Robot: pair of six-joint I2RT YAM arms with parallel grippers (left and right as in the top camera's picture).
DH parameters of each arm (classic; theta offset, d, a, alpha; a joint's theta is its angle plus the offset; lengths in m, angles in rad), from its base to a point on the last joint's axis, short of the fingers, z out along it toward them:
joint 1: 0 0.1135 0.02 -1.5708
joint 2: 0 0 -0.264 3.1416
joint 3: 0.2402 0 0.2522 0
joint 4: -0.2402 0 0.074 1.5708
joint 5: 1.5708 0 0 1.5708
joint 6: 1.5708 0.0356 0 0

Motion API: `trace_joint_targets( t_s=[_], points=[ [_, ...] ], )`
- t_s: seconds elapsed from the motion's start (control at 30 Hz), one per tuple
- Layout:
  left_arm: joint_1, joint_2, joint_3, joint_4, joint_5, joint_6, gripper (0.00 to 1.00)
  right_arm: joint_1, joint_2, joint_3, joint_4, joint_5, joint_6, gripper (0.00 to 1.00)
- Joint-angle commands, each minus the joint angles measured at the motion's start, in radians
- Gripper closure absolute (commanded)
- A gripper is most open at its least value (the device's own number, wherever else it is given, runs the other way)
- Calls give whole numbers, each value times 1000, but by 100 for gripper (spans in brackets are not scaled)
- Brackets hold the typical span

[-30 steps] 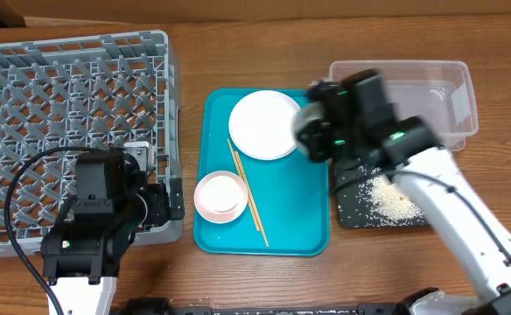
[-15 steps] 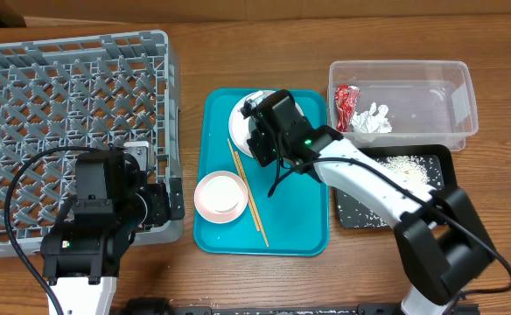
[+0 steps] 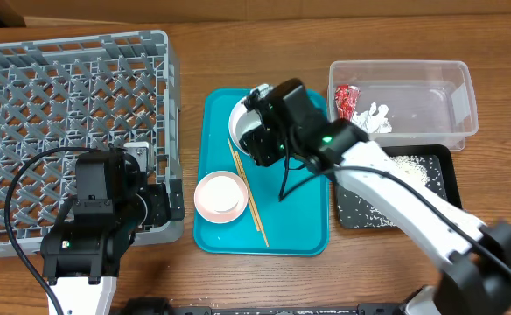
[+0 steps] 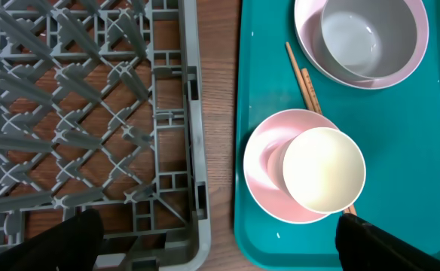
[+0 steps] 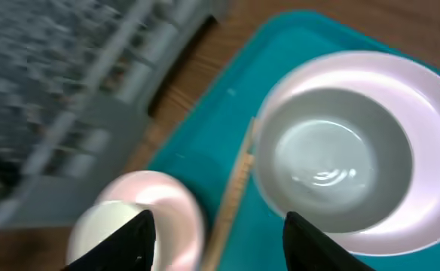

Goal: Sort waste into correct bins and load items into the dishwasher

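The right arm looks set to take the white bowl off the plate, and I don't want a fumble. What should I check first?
1. Right gripper jaws open, empty: ok.
2. White bowl upright on the plate, nothing inside: ok.
3. Chopsticks clear of the plate rim: cannot tell.
4. Dish rack has free slots: ok.
5. Left gripper away from the plate: ok.

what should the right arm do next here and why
Probably lower the right gripper onto the near rim of the white bowl and close. Its jaws are open and empty, just short of the bowl, which sits on the plate on the teal tray and belongs in the grey rack.
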Motion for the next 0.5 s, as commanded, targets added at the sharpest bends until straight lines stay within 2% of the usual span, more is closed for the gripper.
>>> trace_joint_targets(
  t_s=[0.0, 0.13, 0.3, 0.37, 0.43, 0.47],
  points=[
    [-6, -3, 24, 0, 8, -14, 0, 54, -5, -2, -66, -80, 93, 44],
    [-6, -3, 24, 1, 8, -14, 0, 114, 52, -41, -105, -67, 109, 45],
    [-6, -3, 24, -1, 8, -14, 0, 137, 160, -43, -105, -27, 158, 52],
    [-6, -3, 24, 0, 8, -14, 0, 138, 185, -43, -103, -27, 158, 64],
    [-6, -3, 24, 0, 8, -14, 0, 138, 190, -43, -105, -27, 158, 87],
    [-6, -3, 24, -1, 8, -14, 0, 138, 190, -42, -105, -27, 161, 93]
  ],
)
